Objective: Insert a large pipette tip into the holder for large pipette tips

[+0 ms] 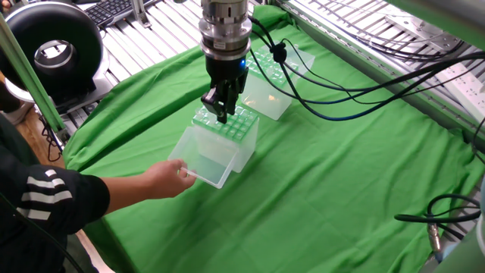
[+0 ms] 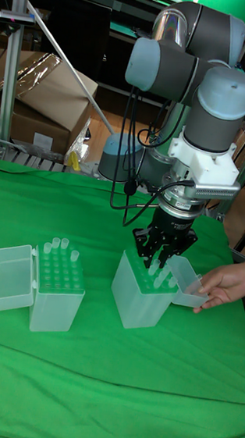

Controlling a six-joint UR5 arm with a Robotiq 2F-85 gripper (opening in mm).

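The holder for large pipette tips (image 1: 231, 129) is a translucent box with a bright green hole grid, standing mid-cloth. It also shows in the tall fixed view (image 2: 141, 295). Its clear lid (image 1: 203, 155) hangs open toward the front, and a person's hand (image 1: 168, 179) steadies it. My gripper (image 1: 220, 112) points straight down over the grid's back left part, fingers close together. In the tall fixed view the gripper (image 2: 156, 264) is shut on a whitish large pipette tip (image 2: 153, 268) whose lower end sits at the top plate. Most of the tip is hidden by the fingers.
A second translucent box (image 1: 269, 82) with a paler top and upright clear tips stands just behind the holder; its lid (image 2: 8, 277) is open. Black cables (image 1: 333, 95) trail from the wrist across the back right. The person's arm (image 1: 76, 199) reaches in from the front left.
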